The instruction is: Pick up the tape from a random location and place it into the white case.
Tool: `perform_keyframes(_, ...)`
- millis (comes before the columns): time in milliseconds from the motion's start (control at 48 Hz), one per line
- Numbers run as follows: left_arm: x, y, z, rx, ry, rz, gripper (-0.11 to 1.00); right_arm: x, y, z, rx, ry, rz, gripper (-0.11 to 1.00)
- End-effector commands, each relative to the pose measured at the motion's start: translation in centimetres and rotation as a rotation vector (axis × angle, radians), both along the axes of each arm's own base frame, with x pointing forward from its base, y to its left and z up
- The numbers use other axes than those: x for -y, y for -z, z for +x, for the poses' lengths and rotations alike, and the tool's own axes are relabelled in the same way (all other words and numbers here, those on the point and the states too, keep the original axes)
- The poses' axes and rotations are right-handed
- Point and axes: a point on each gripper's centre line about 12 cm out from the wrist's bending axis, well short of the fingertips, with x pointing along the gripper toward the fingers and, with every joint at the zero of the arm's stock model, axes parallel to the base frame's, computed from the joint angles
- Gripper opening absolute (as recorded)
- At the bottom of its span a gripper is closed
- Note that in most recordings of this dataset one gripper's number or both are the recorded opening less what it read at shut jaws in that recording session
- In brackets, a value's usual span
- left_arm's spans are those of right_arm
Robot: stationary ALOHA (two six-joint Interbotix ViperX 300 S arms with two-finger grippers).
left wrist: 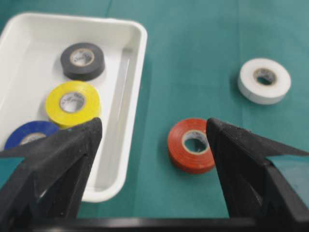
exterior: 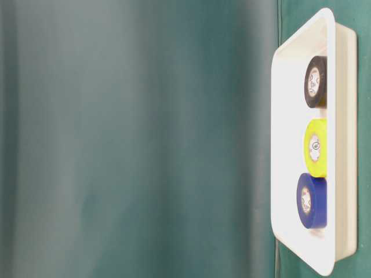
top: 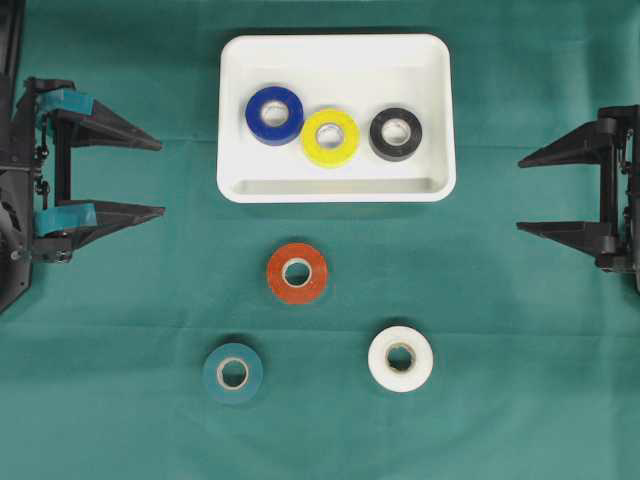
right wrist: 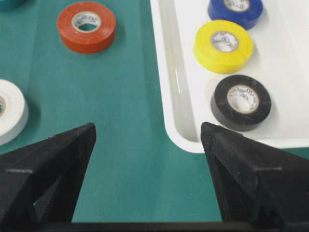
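Observation:
The white case (top: 336,186) lies at the back middle of the green cloth with a blue tape (top: 274,115), a yellow tape (top: 330,137) and a black tape (top: 395,133) inside it. On the cloth in front lie a red tape (top: 297,272), a teal tape (top: 233,373) and a white tape (top: 400,358). My left gripper (top: 160,178) hovers at the left edge, open and empty. At the right edge my right gripper (top: 520,194) is open and empty too. In the left wrist view the red tape (left wrist: 191,144) sits just inside the right fingertip (left wrist: 227,140).
The case (exterior: 301,145) appears turned on its side in the table-level view, with the same three rolls in it. Green cloth (top: 120,400) covers the whole table. Both arms stand well apart from the rolls and the case.

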Motion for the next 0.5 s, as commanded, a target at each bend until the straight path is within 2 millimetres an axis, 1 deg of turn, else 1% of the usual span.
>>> perform_keyframes(0,0.08,0.10,-0.03,0.047,0.005,0.009,0.85,0.07,-1.11,0.43,0.031,-0.001,-0.009,0.83)
perform_keyframes(125,0.09,0.67,-0.12,0.072,0.005,0.009,0.85,0.08,-1.24,0.45,0.037,-0.002,-0.012,0.83)
perform_keyframes(479,0.09,0.45,-0.06,0.087,0.006,0.012,0.85,0.07,-1.45,0.54,0.052,-0.004,-0.013,0.82)
